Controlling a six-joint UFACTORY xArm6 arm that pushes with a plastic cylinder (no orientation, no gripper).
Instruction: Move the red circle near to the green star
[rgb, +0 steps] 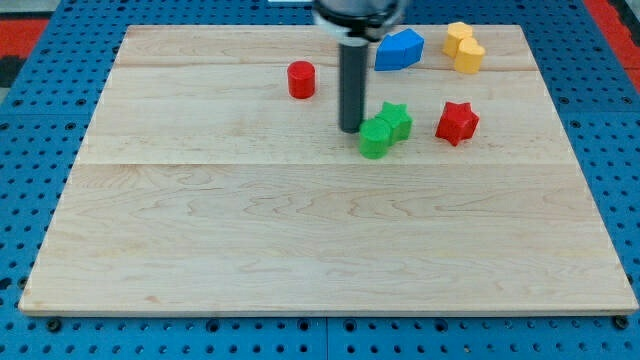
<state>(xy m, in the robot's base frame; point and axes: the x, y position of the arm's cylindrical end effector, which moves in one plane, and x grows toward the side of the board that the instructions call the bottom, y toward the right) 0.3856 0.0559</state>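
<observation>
Eight little blocks sit on the wooden board (300, 250), all in the half near the view's top. Starting from the view's left, the first one is the red circle (301, 79). It stands alone, a round red block, well apart from the others.

Next comes my tip (350, 130). It is the bottom end of a straight dark rod that comes down from the view's top. My tip rests on the board between the red circle and the green blocks. It is much closer to the green ones, just beside them on their left. I cannot tell if it touches them. There is no claw on this arm, only the rod, so nothing opens, shuts or pinches.

Right after my tip is a small green block (374, 139). Its shape is round. It touches the green star (395, 120), which sits just behind it, a bit to the view's right.

Up near the board's top edge are two blue blocks side by side.

Further to the view's right, the red star (457, 122) sits near the green star but apart from it.

Last come two yellow blocks, a hexagon and a heart, near the board's top right corner, close to the blue ones.

The red circle is away from the green star, with my tip in between.
</observation>
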